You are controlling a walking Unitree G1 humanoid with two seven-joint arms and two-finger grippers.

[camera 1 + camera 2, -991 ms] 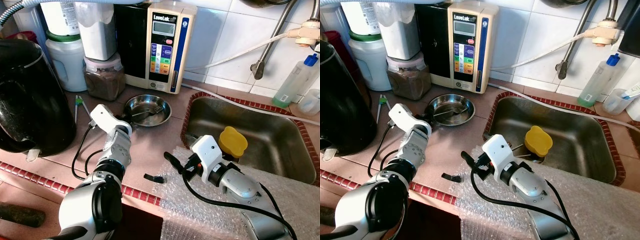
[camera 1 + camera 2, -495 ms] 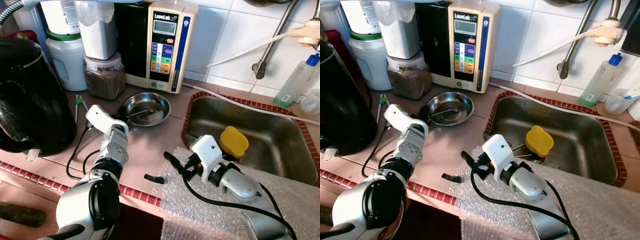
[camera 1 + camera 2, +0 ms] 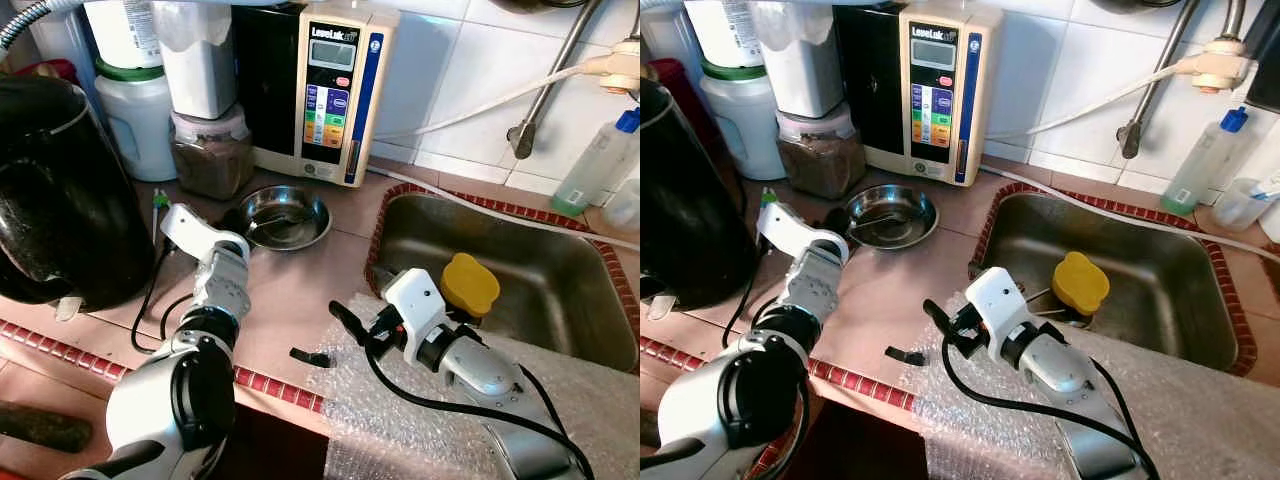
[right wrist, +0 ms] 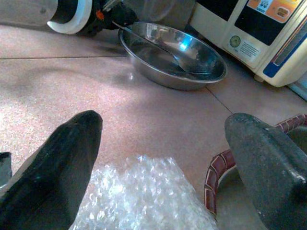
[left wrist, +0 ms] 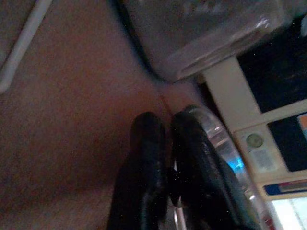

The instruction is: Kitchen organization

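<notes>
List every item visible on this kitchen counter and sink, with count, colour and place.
Round steel bowl: one, silver, on counter before the water ioniser, a fork inside.
Water ioniser: one, cream and black, against the tiled wall.
Brown-filled plastic jar: one, clear, left of the bowl.
Black kettle: one, far left.
Yellow sponge: one, in the steel sink.
Bubble wrap: one sheet, clear, over the counter edge.
Blue-capped bottle: one, clear, back right.
Left gripper: shut beside the bowl's rim.
Right gripper: open, above the bubble wrap.
</notes>
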